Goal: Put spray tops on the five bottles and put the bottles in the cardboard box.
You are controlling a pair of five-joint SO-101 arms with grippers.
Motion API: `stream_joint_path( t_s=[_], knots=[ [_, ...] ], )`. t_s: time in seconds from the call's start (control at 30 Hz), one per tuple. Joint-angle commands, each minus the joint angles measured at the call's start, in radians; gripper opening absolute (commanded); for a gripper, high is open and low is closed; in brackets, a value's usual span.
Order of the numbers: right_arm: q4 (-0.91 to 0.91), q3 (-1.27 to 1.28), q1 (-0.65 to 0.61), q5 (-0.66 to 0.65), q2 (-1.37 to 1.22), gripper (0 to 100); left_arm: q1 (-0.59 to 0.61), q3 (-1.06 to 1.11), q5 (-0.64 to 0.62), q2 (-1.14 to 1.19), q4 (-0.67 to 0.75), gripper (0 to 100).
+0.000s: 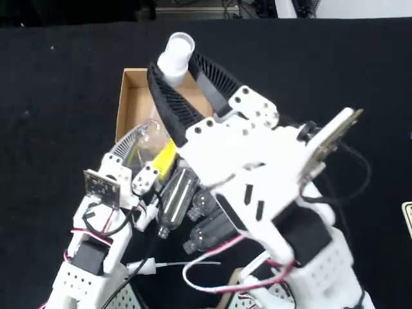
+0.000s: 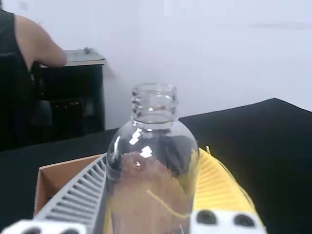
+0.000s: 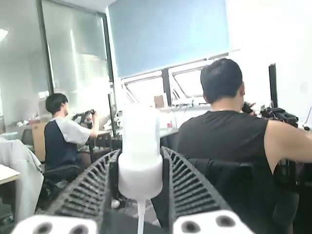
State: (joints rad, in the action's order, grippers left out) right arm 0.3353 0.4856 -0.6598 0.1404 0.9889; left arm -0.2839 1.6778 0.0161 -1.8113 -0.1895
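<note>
My left gripper (image 2: 151,195) is shut on a clear plastic bottle (image 2: 152,165) with an open threaded neck, held upright between a grey and a yellow finger; in the high view the bottle (image 1: 149,136) sits just in front of the cardboard box (image 1: 129,96). My right gripper (image 3: 140,170) is shut on a white spray top (image 3: 140,161), its dip tube pointing down; in the high view the spray top (image 1: 175,56) is raised above the box's far side. Three more clear bottles (image 1: 175,199) lie on the table under and beside the right arm.
A loose white spray top (image 1: 147,265) with its tube lies on the black table near the arm bases. The box stands open. The right arm covers much of the table's middle.
</note>
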Motion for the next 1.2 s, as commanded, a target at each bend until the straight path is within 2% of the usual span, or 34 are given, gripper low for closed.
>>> stream_joint_path(
  t_s=[0.0, 0.1, 0.27, 0.47, 0.8, 1.17],
  knots=[
    [-0.173, 0.081, -0.008, 0.008, 0.019, 1.1, -0.03, 0.022, -0.008, -0.011, 0.0, 3],
    [-0.173, 0.114, -0.009, 0.005, 0.021, 1.1, -0.03, 0.022, -0.008, -0.011, 0.0, 3],
    [-0.068, 0.117, -0.009, 0.006, 0.021, 1.1, -0.03, 0.022, -0.008, -0.011, 0.0, 3],
    [-0.069, 0.094, -0.009, 0.005, 0.022, 1.1, -0.03, 0.022, -0.008, -0.011, -0.002, 3],
    [-0.008, 0.13, -0.011, 0.003, 0.166, 1.1, -0.03, 0.022, -0.008, -0.011, 0.0, 3],
    [-0.008, 0.154, -0.009, 0.003, 0.059, 1.1, -0.03, 0.022, -0.006, -0.011, 0.0, 3]
  ],
)
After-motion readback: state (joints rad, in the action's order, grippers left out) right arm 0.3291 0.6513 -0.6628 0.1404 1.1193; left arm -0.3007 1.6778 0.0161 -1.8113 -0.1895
